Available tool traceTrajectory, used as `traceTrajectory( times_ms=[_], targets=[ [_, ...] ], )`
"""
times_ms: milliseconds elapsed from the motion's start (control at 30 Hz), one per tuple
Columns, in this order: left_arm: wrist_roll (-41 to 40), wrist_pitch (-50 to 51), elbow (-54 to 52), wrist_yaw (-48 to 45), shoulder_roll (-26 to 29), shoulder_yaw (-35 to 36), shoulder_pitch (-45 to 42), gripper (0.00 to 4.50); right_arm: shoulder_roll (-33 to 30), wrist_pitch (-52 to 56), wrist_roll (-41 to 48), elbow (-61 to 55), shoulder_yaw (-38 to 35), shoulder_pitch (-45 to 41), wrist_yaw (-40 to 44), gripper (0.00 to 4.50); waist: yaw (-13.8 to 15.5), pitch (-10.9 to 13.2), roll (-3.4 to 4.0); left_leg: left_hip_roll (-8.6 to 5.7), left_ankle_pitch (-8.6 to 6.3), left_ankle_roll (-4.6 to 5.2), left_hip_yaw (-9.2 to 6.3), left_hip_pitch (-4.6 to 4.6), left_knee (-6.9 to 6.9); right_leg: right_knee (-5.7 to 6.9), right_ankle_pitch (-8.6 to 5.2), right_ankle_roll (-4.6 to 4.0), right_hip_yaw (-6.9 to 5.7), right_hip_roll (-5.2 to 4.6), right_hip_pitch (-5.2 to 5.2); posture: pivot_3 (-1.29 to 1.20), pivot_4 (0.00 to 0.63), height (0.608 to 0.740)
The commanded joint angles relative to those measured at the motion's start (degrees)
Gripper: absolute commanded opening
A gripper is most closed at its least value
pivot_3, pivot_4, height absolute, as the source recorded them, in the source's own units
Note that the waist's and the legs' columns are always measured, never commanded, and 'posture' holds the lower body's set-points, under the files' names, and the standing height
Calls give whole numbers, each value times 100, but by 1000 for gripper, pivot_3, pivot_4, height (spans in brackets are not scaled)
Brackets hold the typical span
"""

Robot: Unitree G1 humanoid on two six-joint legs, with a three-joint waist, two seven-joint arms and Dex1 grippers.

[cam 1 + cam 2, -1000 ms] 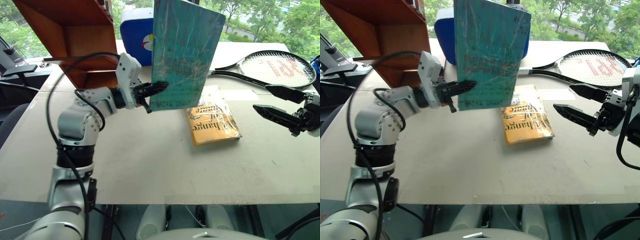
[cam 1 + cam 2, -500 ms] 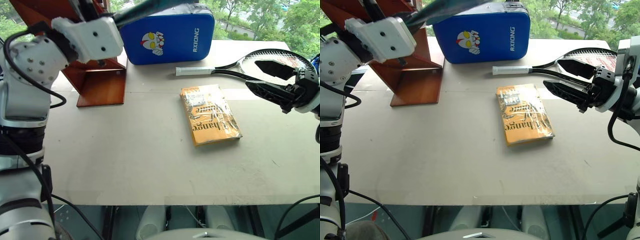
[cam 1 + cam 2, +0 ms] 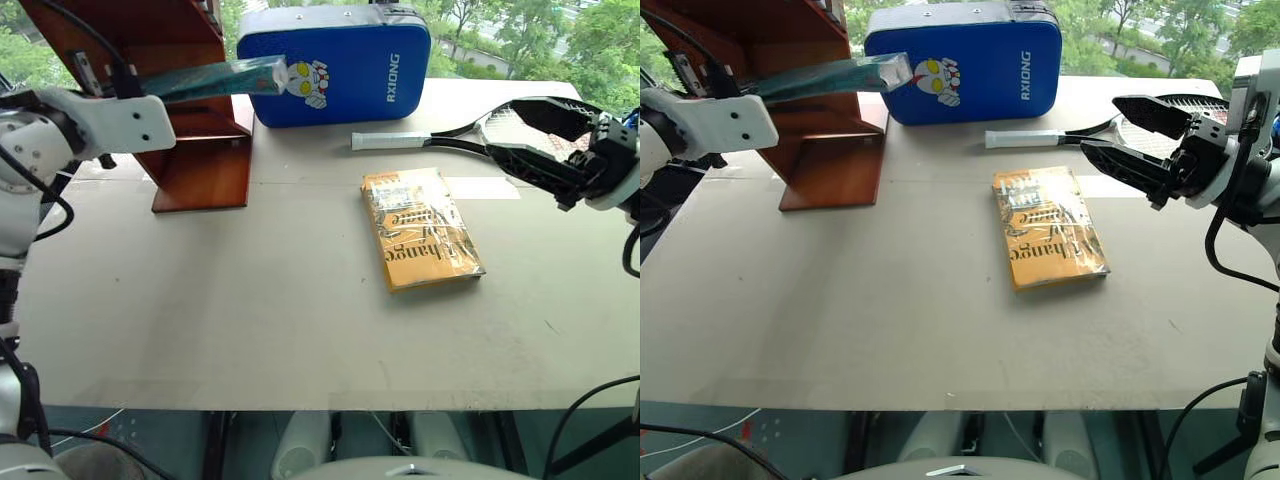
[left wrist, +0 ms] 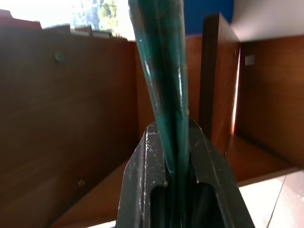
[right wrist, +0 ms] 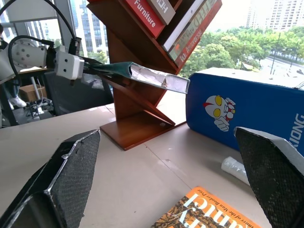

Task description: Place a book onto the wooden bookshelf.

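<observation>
Table [image 3: 250, 330], pale and broad, under everything. Wooden bookshelf [image 3: 190, 150] at the far left corner, reddish-brown, slanted panels, base flat on the tabletop; a few books [image 5: 166, 19] leaning in its upper slots. Blue padded case [image 3: 340, 62] upright just beside the shelf, cartoon figure on its front. Tennis racket [image 3: 470, 135] flat at the far right, white-wrapped handle toward the case. Yellow-orange book [image 3: 420, 228] flat near the middle, in plastic wrap. Book [image 3: 215, 78], teal-green, held level and edge-on in the air in front of the shelf's boards, its free end overlapping the case's corner. Left gripper [image 4: 178, 156] clamped tight on that book's edge. Right gripper [image 3: 1135, 135] spread wide, empty, above the racket.
</observation>
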Motion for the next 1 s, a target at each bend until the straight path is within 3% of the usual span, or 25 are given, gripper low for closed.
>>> traceTrajectory(
  times_ms=[33, 333, 367, 433, 633, 933, 1000],
  targets=[
    [-22, -270, 290, 172, 144, 186, -208, 23, -53, -110, 21, -202, -131, 32, -13, 4500, 5, 0, 0, -1, 0, 0, 0, 0, 0, 1, 0, 0, -1, -1, 0, 0, 150, 740],
    [1, -529, 834, 109, 125, 42, -385, 23, -46, -87, 107, -337, -218, 163, -128, 4500, -47, 0, -1, 0, 0, 0, 4, 0, 3, 34, 0, 0, -1, -1, -4, 0, 150, 740],
    [-20, -495, 825, 109, 126, 75, -352, 799, -55, -89, 111, -340, -229, 182, -130, 4500, -52, 0, -1, 0, 0, 0, 5, 0, 3, 36, 0, 0, -1, -1, -4, 0, 150, 740],
    [-75, -409, 796, 127, 133, 168, -251, 1496, -67, -94, 115, -338, -243, 205, -133, 4500, -59, 0, -1, 0, 0, 0, 4, 0, 4, 39, 0, 0, -1, 0, -6, 0, 150, 740],
    [-82, -177, 615, 431, 284, 584, 206, 4392, -30, -228, -12, -172, -203, 112, -111, 4500, -96, -1, -2, 0, 0, 0, 5, 0, 9, 44, 0, 1, 1, -2, -6, 0, 150, 740],
    [-140, -81, -383, 1042, 402, 2168, 1550, 4467, 73, -437, -224, 139, -10, 22, 115, 4500, -128, -2, -4, 1, 0, 0, 2, 1, 9, 45, 0, 0, 21, -13, -6, 0, 150, 740],
    [-622, -265, -757, 1048, 98, 2555, 1642, 4467, 168, -518, -315, 228, 110, -15, 158, 4500, -120, -4, -7, 1, 0, 0, 0, 1, 10, 46, 0, 0, 19, -12, -6, 0, 150, 740]
  ],
)
